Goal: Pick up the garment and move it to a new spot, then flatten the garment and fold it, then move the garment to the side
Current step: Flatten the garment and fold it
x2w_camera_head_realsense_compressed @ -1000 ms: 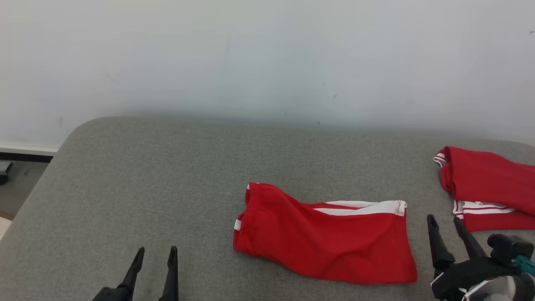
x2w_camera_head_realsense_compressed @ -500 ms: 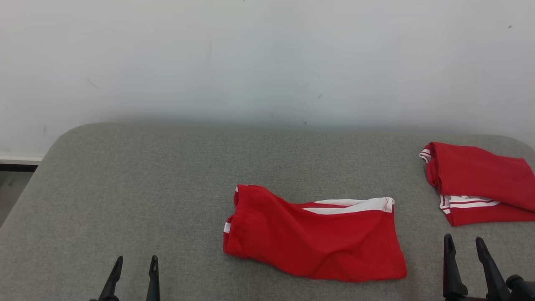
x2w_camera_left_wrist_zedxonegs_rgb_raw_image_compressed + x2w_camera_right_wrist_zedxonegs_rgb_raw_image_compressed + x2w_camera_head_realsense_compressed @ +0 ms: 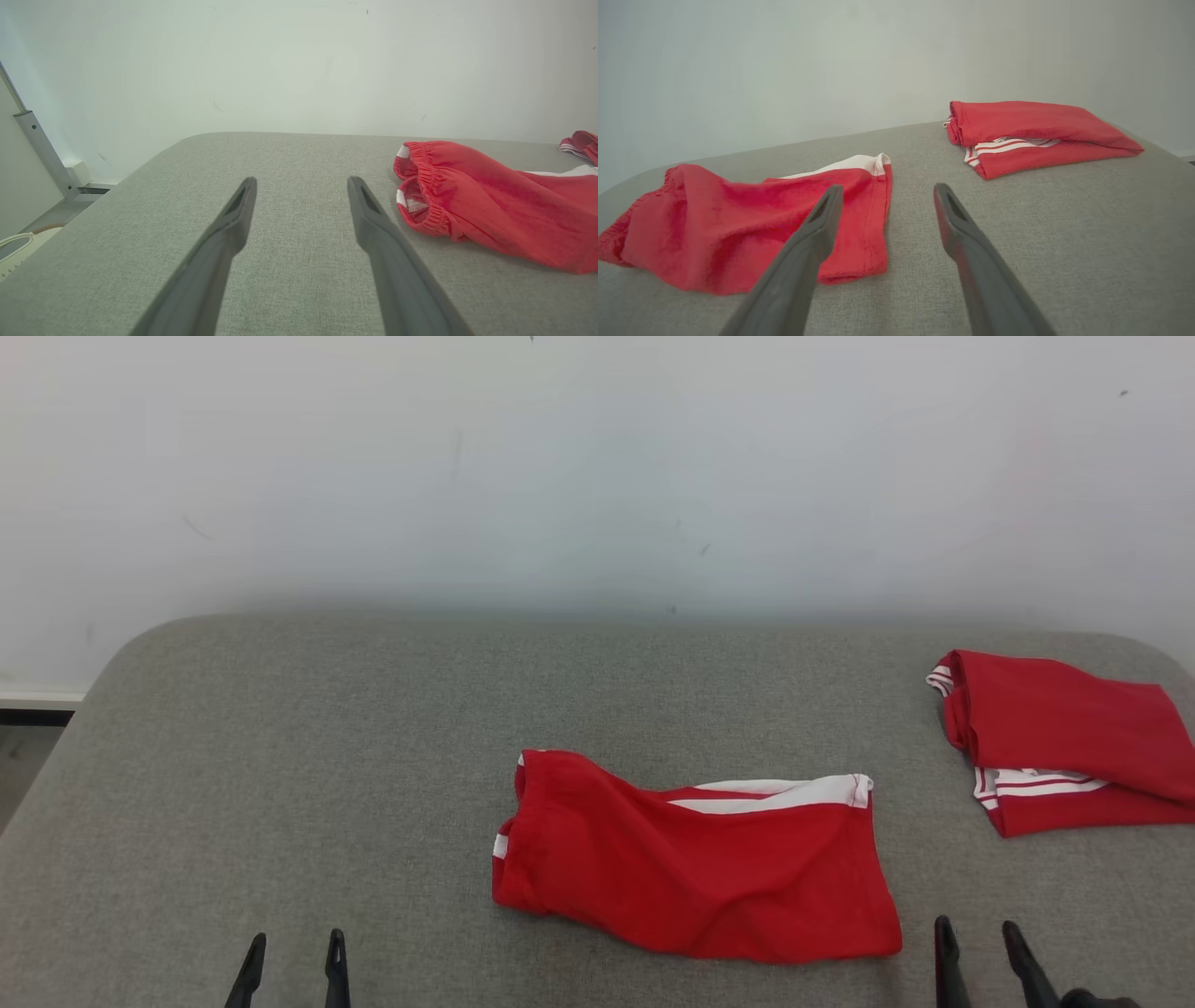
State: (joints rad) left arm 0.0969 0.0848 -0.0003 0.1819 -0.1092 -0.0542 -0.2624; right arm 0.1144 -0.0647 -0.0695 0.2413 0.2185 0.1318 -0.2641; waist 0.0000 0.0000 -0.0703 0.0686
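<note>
R gripper [image 3: 976,926] drawn back, jaws apart; L gripper [image 3: 297,936] likewise; garment [image 3: 691,863] free

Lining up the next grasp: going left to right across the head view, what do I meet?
The left gripper → loose red shorts → folded red garment.

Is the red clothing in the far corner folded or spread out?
Folded. The corner garment lies doubled, its upper layer over a white-striped layer.
</note>
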